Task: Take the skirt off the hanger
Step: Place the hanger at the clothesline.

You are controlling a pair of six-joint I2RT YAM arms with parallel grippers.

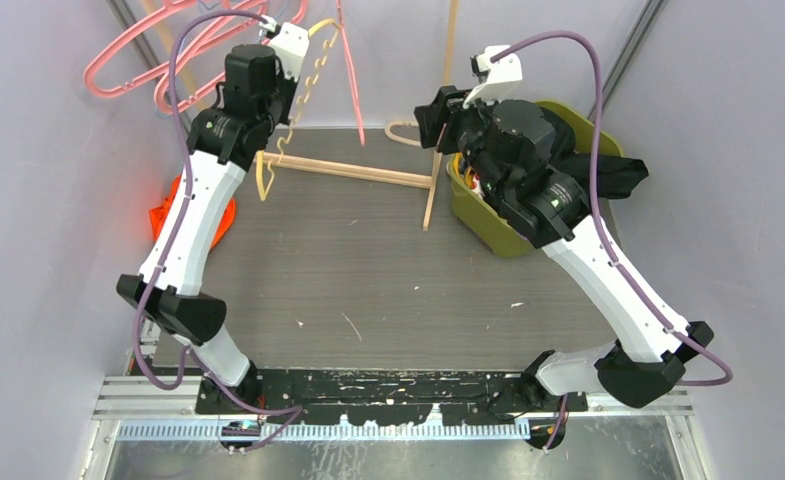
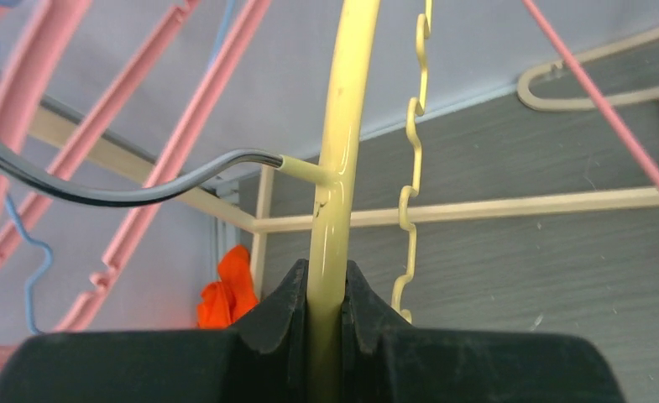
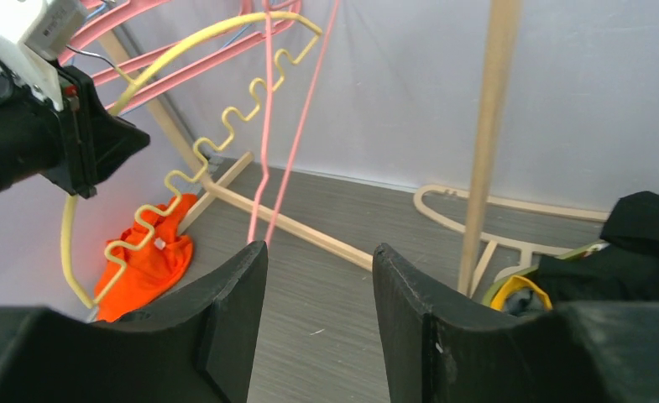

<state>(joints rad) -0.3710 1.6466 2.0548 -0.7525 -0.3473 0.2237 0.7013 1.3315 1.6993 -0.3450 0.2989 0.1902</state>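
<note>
From above, the orange skirt (image 1: 163,215) lies crumpled at the left edge of the grey surface (image 1: 368,280), beside the wall and partly hidden behind the left arm (image 1: 203,200). It does not hang on the yellow hanger (image 1: 313,80), which is bare and higher up. The left arm reaches up to this hanger in the far left corner. The right arm (image 1: 578,240) bends over a green bin (image 1: 488,228) with dark cloth (image 1: 623,175) in it. A wooden rack (image 1: 368,172) stands between the two arms. In the left wrist view, the left fingers (image 2: 279,315) are clamped on the smooth rod of the yellow hanger, and its wavy bar is just to the right. The skirt shows there as a small orange heap low by the wall, beyond the pink hangers (image 2: 183,143). In the right wrist view, the right fingers (image 3: 233,319) stand apart above the surface with nothing between them. The skirt lies at the lower end of the hanger, and I cannot tell if they touch.
</note>
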